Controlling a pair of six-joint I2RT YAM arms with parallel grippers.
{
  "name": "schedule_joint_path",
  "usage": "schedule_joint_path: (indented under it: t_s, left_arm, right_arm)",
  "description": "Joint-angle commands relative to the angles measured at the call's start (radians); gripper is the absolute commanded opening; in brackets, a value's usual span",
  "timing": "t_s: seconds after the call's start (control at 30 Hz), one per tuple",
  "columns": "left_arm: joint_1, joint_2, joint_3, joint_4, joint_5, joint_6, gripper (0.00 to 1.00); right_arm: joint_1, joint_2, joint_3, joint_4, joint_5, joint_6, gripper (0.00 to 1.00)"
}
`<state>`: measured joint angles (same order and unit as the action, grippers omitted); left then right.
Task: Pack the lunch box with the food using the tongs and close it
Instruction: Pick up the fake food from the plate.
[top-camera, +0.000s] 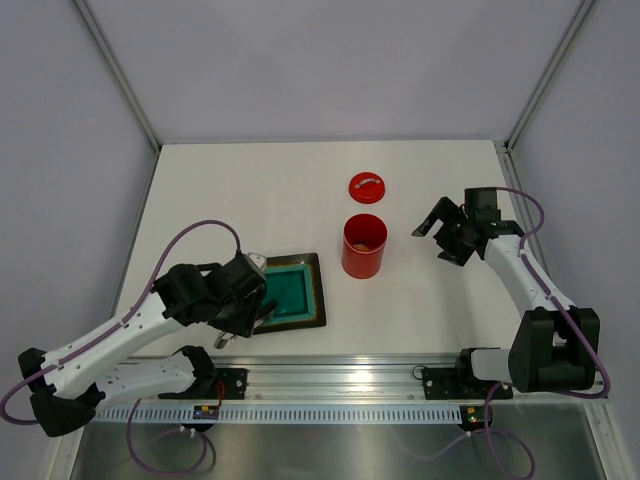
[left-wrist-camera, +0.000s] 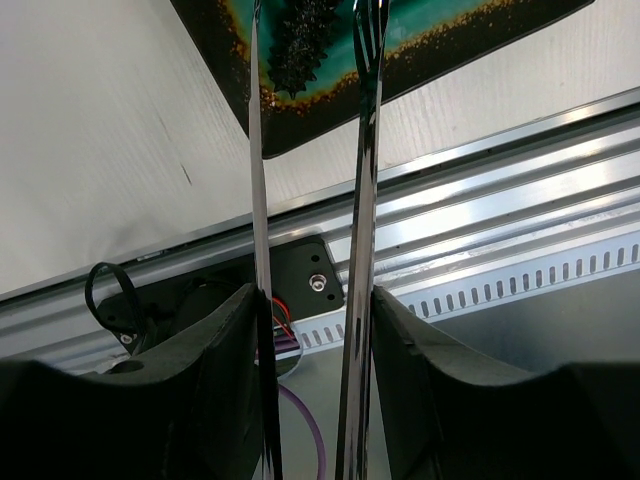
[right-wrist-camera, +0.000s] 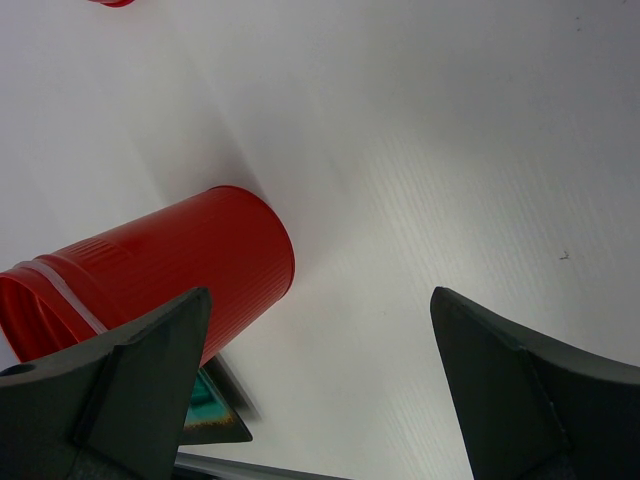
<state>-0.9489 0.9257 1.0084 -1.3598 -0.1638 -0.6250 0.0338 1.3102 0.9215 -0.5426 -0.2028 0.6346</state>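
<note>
The table (top-camera: 250, 190) was lit brightly and evenly from above, and only soft, faint shadows were cast. Strong glare was seen on the metal rail (left-wrist-camera: 520, 170) and along the tongs (left-wrist-camera: 362, 250). In the right wrist view the near fingers (right-wrist-camera: 120, 390) were left out of focus, and the lunch box (right-wrist-camera: 180, 260) was slightly blurred.

This looks like a robot test cell in a lab. Plain pale panels (top-camera: 330, 60) on metal posts (top-camera: 115, 70) enclose the white surface (top-camera: 250, 190) on three sides. An aluminium rail (top-camera: 340, 375) along the surface's near edge carries the left arm (top-camera: 110, 345) and right arm (top-camera: 530, 280), both trailing purple cables (top-camera: 190, 235).
</note>
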Motion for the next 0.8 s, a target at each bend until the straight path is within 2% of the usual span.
schedule_joint_path:
  t_s: [0.0,0.47,0.77]
  left_arm:
    - [0.001,0.004,-0.007,-0.087,0.033,0.019,0.49]
    - [0.002,0.042,-0.025,-0.099,0.034,0.025,0.48]
    - [0.002,0.053,0.091,-0.104,0.015,0.022,0.20]
  right_arm:
    - [0.008,0.001,0.019,0.029,-0.014,-0.010,0.99]
    - [0.006,0.006,0.020,0.027,-0.017,-0.010,0.99]
    - [0.008,-0.008,0.011,0.024,-0.010,-0.012,0.99]
